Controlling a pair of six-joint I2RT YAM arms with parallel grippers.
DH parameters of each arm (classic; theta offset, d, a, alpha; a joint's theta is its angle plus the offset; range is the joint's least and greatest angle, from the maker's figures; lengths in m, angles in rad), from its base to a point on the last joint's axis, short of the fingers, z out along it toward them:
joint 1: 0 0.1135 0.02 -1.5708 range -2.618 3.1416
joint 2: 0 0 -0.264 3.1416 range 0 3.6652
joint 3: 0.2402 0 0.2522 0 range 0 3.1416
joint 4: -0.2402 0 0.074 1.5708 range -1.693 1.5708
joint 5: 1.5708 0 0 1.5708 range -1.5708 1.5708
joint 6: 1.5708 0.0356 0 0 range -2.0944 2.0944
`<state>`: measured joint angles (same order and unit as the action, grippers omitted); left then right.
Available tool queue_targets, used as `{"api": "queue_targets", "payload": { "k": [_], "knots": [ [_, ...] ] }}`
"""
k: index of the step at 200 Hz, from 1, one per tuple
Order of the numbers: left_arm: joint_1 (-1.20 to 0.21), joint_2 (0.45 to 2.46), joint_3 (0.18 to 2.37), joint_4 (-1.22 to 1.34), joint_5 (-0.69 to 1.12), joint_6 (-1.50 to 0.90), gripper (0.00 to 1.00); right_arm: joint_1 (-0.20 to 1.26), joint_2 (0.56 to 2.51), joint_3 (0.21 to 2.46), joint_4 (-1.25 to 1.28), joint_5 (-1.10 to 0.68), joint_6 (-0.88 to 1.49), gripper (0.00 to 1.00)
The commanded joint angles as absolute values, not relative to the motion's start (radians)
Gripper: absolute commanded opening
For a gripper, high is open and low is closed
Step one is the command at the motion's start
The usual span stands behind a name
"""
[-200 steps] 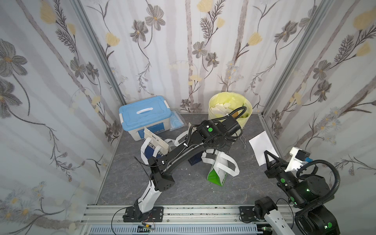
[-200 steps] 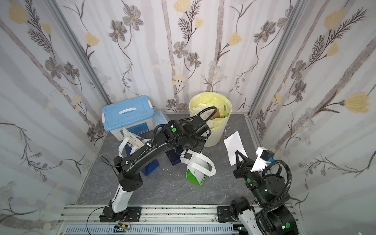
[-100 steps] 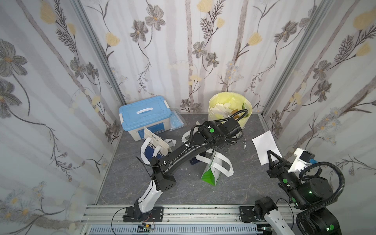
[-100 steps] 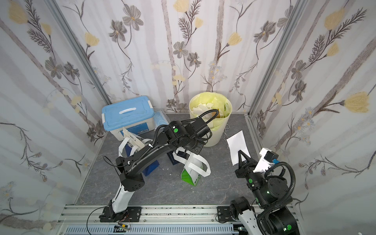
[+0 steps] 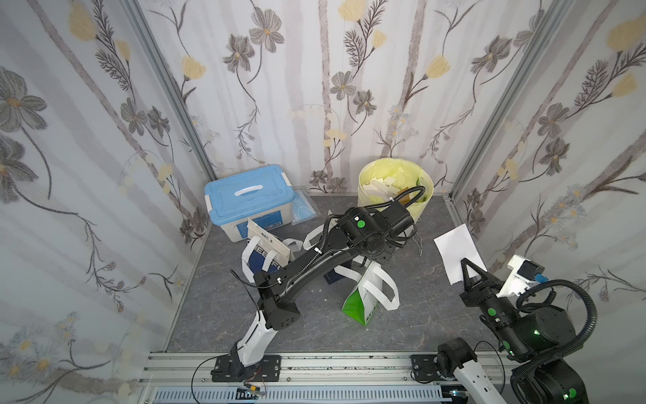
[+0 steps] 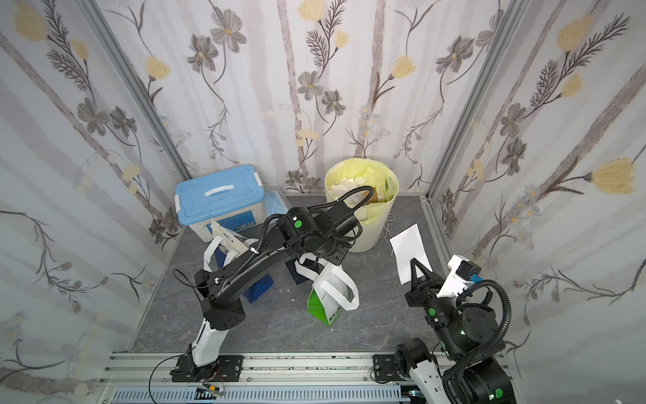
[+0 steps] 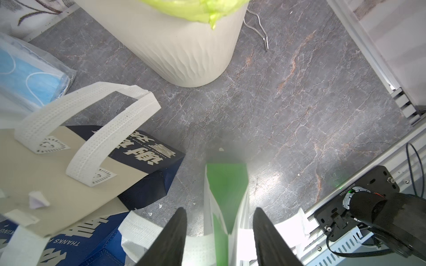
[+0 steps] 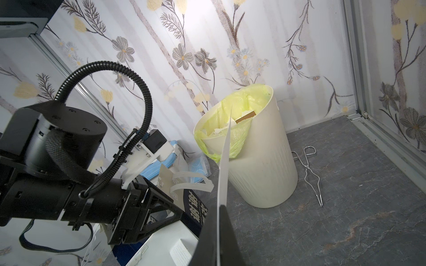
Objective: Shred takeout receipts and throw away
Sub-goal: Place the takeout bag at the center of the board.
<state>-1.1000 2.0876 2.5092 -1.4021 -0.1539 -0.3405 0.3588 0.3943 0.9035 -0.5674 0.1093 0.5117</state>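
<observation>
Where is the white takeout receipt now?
In both top views the receipt sits pinched in the right gripper, on the right side, beside the yellow-lined bin.

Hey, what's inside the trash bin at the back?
A yellow-green liner holding white paper pieces and a brown scrap. Anything deeper is buried, and the left arm's cable crosses part of the opening.

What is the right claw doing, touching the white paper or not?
Touching. In the right wrist view the right gripper is shut on the receipt, the sheet pinched edge-on in its grip.
</observation>
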Motion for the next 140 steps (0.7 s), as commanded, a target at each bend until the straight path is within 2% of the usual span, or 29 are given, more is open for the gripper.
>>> {"api": "queue_targets", "payload": {
  "k": [1,40,58,86,108,140],
  "knots": [
    [-1.1,2.051,2.486,-1.35,-0.164,-0.342,0.53,0.359,0.41,0.911,-0.559,0.096,0.512,0.0],
    [-1.103,1.932,2.404,-1.198,-0.184,-0.32,0.55,0.358,0.461,0.937,-0.542,-0.022,0.477,0.0],
    [-1.101,1.832,2.301,-1.05,-0.156,-0.28,0.61,0.359,0.5,0.952,-0.516,-0.161,0.448,0.0],
    [-1.07,1.605,1.986,-0.682,-0.017,-0.29,0.73,0.359,0.569,0.963,-0.456,-0.425,0.431,0.0],
    [-1.005,1.444,1.728,-0.374,0.139,-0.397,0.78,0.359,0.622,0.972,-0.418,-0.554,0.437,0.0],
    [-0.926,1.358,1.594,-0.23,0.34,-0.52,0.83,0.359,0.709,1.0,-0.342,-0.733,0.472,0.0]
  ]
}}
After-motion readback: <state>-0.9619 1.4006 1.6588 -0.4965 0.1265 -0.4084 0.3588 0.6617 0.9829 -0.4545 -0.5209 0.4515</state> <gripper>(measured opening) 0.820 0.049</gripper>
